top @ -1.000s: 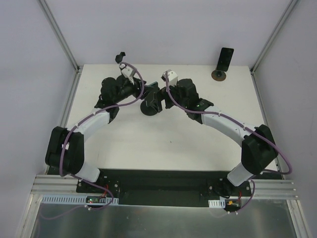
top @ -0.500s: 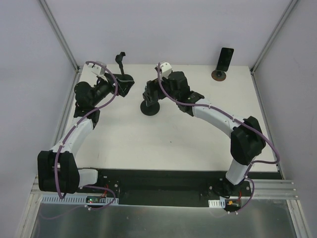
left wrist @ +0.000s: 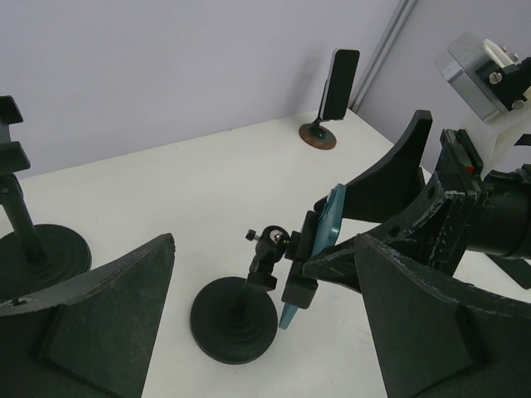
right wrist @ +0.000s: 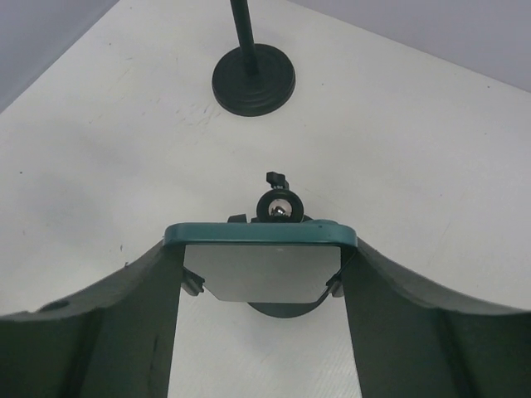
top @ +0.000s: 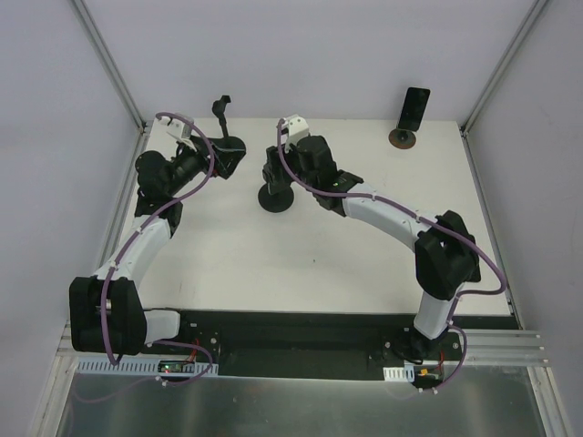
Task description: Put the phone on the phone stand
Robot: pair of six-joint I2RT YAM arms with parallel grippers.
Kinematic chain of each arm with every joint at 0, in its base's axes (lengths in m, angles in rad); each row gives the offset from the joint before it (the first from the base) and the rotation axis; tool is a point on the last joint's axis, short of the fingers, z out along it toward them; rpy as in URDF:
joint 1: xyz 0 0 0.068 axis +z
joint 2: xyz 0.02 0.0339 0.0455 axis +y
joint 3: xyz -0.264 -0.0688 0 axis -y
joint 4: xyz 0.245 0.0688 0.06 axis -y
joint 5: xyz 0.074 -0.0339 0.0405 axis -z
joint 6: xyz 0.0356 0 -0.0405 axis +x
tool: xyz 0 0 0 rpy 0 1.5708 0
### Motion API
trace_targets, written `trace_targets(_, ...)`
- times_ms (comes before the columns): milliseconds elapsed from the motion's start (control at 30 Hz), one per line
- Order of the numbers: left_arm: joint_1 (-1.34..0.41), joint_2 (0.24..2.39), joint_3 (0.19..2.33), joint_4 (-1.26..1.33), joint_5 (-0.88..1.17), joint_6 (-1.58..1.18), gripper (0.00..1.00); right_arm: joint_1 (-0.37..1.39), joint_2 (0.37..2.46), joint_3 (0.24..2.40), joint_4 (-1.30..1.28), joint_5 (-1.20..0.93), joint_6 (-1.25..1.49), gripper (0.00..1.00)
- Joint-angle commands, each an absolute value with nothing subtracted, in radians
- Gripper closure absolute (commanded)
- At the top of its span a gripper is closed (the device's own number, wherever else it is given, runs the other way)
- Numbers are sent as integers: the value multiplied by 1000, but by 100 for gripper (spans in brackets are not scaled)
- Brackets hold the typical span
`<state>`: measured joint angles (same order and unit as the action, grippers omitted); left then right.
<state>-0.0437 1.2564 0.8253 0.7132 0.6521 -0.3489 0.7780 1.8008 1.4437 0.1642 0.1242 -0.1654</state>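
Right claw (right wrist: 260, 259) grasping teal phone (right wrist: 260, 235) at middle stand (top: 274, 199), left claw (left wrist: 265, 249) released, two phones (top: 416, 107), three stands (top: 222, 103)

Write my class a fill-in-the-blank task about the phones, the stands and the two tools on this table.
1. The green phone is clamped on the ___ stand of three.
2. That phone sits between the fingers of the ___ tool.
3. The left tool has its jaws ___ and holds nothing.
4. The far right stand carries a ___ phone.

Missing words: middle; right; open; black.
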Motion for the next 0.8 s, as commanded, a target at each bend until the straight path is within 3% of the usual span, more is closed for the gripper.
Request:
trace_targets(0,-31,1266,822,761,672,-359,14,778,1792,1476,267,247,-161,71)
trace_targets(67,-31,1275,822,767,669,-367,14,773,1792,1494,275,288,-176,84)
trace_targets(100,-31,1278,821,772,666,-371,14,766,1795,1499,281,326,-189,95)
trace_targets(133,-31,1279,818,781,663,-373,14,761,1796,1509,284,348,-202,99)
trace_targets(367,-32,1331,836,793,676,-390,16,640,1825,1623,278,394,-314,99)
trace_targets(600,-41,1408,853,860,710,-445,17,441,1891,1719,265,276,-299,100)
trace_targets(767,-84,1460,858,905,704,-445,18,348,1994,1903,221,244,-269,100)
